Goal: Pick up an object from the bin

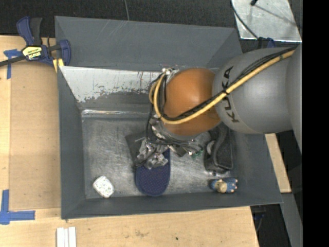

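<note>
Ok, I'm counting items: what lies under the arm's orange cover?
The gripper shows below it, over the top end of a dark blue oval thing; a black thing sticks out on the right. Anything else beneath is hidden.

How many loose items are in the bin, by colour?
Dark blue: 1, oval pad, front centre
Blue and tan: 1, small toy, front right
White: 1, small block, front left
Black: 1, curved piece, right side
Total: 4 countable. The clutter right at the gripper is too unclear to count, and the arm may hide more.
</note>
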You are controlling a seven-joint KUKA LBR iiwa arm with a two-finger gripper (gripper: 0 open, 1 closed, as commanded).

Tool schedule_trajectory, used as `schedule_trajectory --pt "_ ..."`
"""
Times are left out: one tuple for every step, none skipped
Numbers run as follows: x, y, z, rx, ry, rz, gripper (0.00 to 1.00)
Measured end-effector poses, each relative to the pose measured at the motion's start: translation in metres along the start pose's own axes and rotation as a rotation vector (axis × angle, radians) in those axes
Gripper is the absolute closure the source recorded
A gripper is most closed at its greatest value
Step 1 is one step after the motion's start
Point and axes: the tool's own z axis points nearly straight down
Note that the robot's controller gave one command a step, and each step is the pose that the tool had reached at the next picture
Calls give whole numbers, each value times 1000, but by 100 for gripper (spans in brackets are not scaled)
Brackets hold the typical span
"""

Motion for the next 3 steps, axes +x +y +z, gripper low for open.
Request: schedule_trajectory --pt "-1 -1 -26 2 -1 3 100" --pt "-1 -1 -24 0 2 4 0" --pt "-16 -17 28 -7 7 -490 0"
